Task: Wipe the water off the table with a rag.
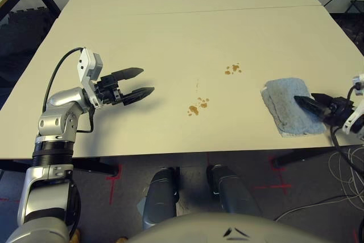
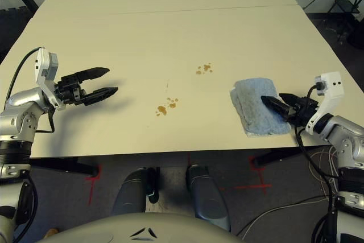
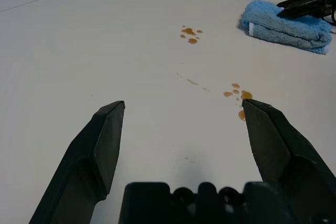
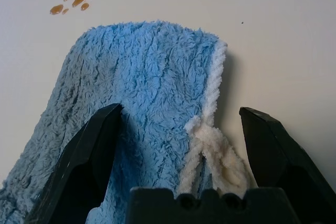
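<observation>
The rag lay by the near edge of the table, toward its right corner — the right gripper was wide open at it, not gripping. The left gripper was open and empty near the left edge — brown water sat between.

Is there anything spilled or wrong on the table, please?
Yes: orange-brown liquid is spilled in two small clusters on the table, left of the rag, with faint marks between them. It looks odd on an otherwise pale, smooth top.
</observation>
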Robot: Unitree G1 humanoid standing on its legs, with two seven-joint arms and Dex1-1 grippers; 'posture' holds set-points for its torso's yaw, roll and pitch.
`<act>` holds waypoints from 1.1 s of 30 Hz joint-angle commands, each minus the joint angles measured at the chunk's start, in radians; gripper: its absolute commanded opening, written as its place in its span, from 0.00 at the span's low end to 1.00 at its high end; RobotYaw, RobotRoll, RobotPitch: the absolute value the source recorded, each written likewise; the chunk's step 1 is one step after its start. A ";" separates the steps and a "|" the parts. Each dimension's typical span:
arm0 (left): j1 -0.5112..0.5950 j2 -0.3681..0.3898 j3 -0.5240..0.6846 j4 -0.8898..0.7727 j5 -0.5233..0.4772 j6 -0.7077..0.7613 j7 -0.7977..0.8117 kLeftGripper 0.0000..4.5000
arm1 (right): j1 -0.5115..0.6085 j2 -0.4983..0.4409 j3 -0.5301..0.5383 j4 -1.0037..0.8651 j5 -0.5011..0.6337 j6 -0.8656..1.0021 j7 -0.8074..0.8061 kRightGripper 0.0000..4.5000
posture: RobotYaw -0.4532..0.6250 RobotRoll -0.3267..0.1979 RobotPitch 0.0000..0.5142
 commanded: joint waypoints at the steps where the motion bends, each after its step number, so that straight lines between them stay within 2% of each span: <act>1: 0.006 0.006 -0.005 -0.002 0.010 0.007 -0.002 1.00 | 0.042 0.022 0.059 -0.033 -0.022 0.009 0.017 0.99 | 0.28 0.62 0.34; 7: 0.003 0.006 -0.005 0.001 0.011 0.005 -0.003 1.00 | 0.088 0.004 0.140 -0.074 -0.078 -0.033 0.051 0.99 | 0.28 0.62 0.34; 13: -0.003 0.004 -0.007 0.008 0.014 0.001 -0.003 1.00 | 0.087 -0.001 0.177 -0.052 -0.131 -0.092 0.058 0.99 | 0.28 0.62 0.33; 17: -0.004 0.002 -0.006 0.009 0.015 0.000 -0.002 1.00 | 0.071 0.003 0.182 -0.003 -0.151 -0.127 0.060 0.79 | 0.28 0.62 0.33; 25: -0.004 0.000 -0.003 0.012 0.019 -0.006 0.000 1.00 | 0.029 -0.003 0.194 0.029 -0.170 -0.151 0.062 0.13 | 0.29 0.62 0.31; 26: -0.003 0.001 -0.002 0.011 0.019 -0.006 0.000 1.00 | 0.020 -0.002 0.188 0.022 -0.160 -0.144 0.061 0.08 | 0.29 0.62 0.31; 27: -0.002 0.002 -0.002 0.011 0.019 -0.006 -0.001 1.00 | 0.012 0.001 0.182 0.015 -0.149 -0.135 0.059 0.04 | 0.29 0.62 0.31; 33: -0.005 0.002 -0.003 0.021 0.023 -0.010 -0.002 1.00 | -0.066 0.037 0.126 -0.077 -0.055 -0.013 0.009 0.03 | 0.29 0.62 0.31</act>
